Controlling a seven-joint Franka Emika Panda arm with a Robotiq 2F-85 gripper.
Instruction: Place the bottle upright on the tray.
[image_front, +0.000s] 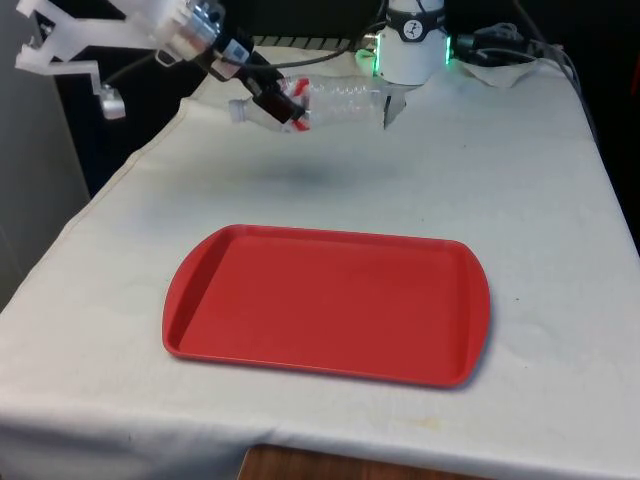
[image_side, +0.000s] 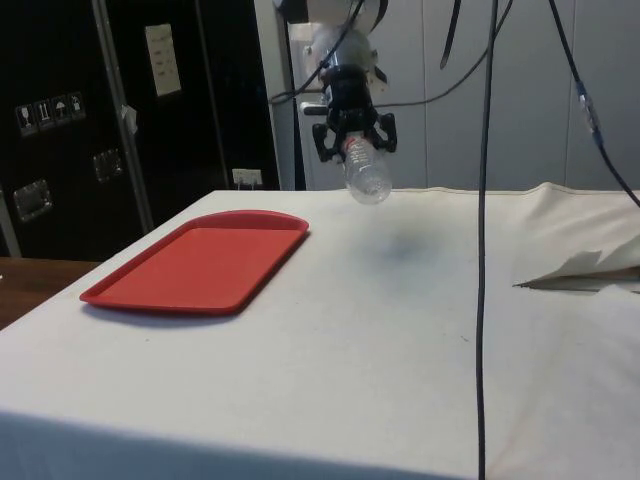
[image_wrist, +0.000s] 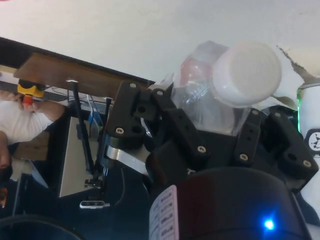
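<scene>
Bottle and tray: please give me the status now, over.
Gripper shut on bottle, held lying sideways in the air above the table. Red tray bare, bottle not yet over it. Nothing in the way.

We see a clear, crinkled, glossy plastic bottle in the matt black end effector; off to one side, a smooth red plastic tray on matt white cloth.

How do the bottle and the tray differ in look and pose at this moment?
The bottle is clear plastic with a white cap; the tray is solid red. The bottle hangs sideways above the cloth, clamped in the gripper; the tray lies flat on the table. They are apart, not touching.
</scene>
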